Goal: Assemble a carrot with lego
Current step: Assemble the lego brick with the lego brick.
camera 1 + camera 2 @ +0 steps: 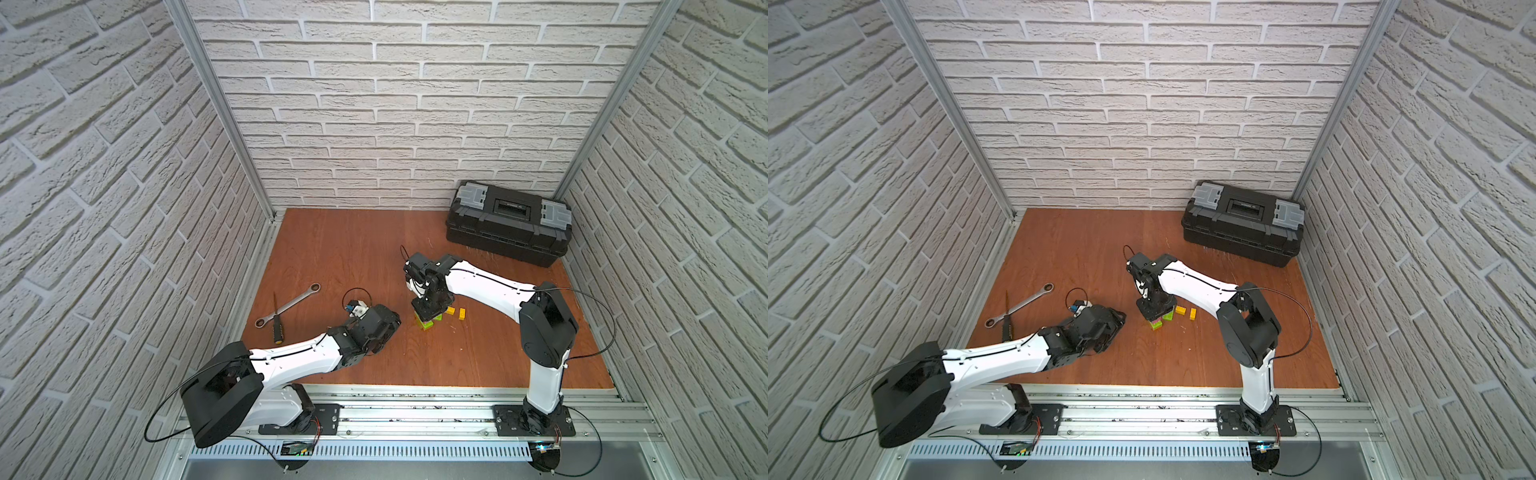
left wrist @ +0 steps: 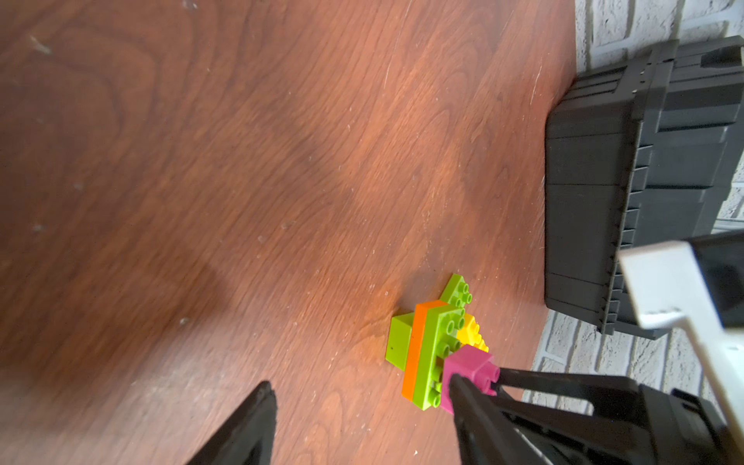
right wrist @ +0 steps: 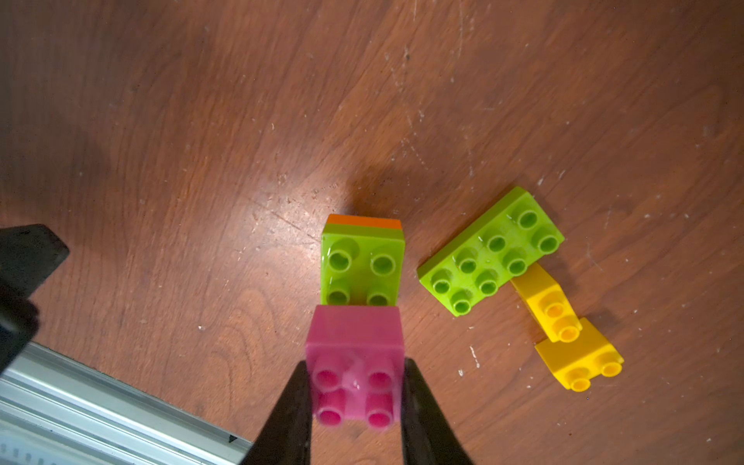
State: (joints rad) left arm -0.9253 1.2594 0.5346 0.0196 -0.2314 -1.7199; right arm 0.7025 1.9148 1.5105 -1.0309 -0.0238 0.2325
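My right gripper (image 3: 356, 386) points down at the table and is shut on a pink brick (image 3: 354, 342). The pink brick is at the studs of one end of the carrot stack (image 2: 426, 354): lime green over an orange layer (image 3: 364, 221) over another green brick. I cannot tell whether it is pressed on. A loose lime green brick (image 3: 489, 251) and two yellow bricks (image 3: 543, 302) (image 3: 579, 358) lie beside the stack. My left gripper (image 2: 360, 382) hovers low over the table left of the stack (image 1: 424, 325), open, with nothing between its fingers.
A black toolbox (image 1: 507, 224) stands at the back right by the wall. A metal wrench (image 1: 289, 305) and a black-handled screwdriver (image 1: 276, 320) lie crossed at the left side of the wooden table (image 1: 353, 249). Brick-pattern walls close three sides.
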